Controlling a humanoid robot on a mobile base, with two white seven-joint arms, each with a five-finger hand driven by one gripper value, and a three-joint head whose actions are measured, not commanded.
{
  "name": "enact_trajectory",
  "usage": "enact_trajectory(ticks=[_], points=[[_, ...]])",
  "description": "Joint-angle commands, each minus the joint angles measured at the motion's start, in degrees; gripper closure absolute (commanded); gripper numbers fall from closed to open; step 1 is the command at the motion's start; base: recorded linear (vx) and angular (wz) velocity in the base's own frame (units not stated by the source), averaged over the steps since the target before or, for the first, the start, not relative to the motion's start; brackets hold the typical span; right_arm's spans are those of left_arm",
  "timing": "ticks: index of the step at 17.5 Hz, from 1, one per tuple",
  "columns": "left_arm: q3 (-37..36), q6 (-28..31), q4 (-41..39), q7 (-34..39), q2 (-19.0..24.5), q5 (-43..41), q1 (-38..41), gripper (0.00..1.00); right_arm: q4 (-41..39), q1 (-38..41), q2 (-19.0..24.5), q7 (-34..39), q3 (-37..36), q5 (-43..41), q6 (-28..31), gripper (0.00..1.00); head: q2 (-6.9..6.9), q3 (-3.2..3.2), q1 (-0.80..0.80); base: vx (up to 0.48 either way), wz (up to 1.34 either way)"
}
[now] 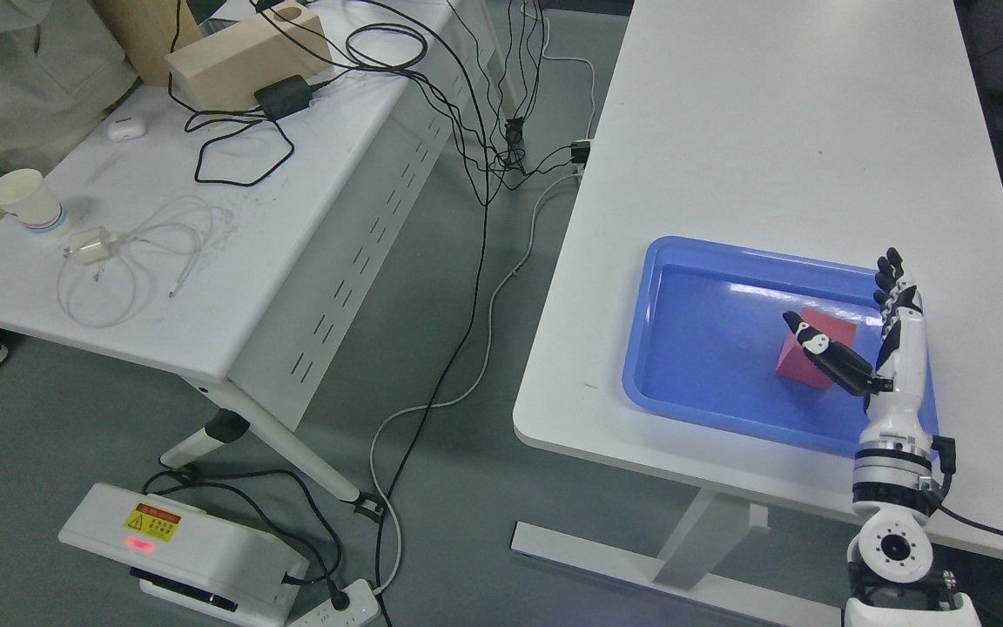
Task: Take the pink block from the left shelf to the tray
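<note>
The pink block (815,353) lay inside the blue tray (693,348), toward its right end, resting on the tray floor. It sat just left of my right hand (867,340), whose thumb reached across its near face. My fingers were spread, gripping nothing. My left hand was out of sight.

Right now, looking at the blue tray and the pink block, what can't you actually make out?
- Head view: whether the right hand touches the pink block in the blue plastic tray; its thumb crosses in front.
- The block's right side, hidden behind the hand.
- The left arm and the left shelf, outside the picture.
- The person at top left, cut off by the edge.
</note>
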Motion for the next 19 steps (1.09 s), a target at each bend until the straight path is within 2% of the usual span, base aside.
enact_trajectory(ticks=[1,6,12,19], points=[[0.0,0.0,-1.0,0.0,1.0,-0.1,-1.8,0.0,-0.1,-0.4,-0.4,0.4,-1.5,-2.2,0.0,0.0,0.0,0.0,0.0,-0.094,0.0],[0.0,0.0,-1.0,0.0,1.0,-0.1,-1.8,0.0,-0.2,-0.5,-0.4,0.6,-1.4,-3.0,5.1,0.0,0.0,0.0,0.0,-0.136,-0.02],[0.0,0.0,-1.0,0.0,1.0,-0.1,-1.8,0.0,-0.2,-0.5,-0.4,4.4,0.1,-3.0,5.2,0.0,0.0,0.0,0.0,-0.164,0.04],[0.0,0.0,-1.0,0.0,1.0,-0.1,-1.8,0.0,-0.1,-0.4,-0.4,4.5,0.2,-3.0,5.2,0.0,0.0,0.0,0.0,-0.163,-0.26]])
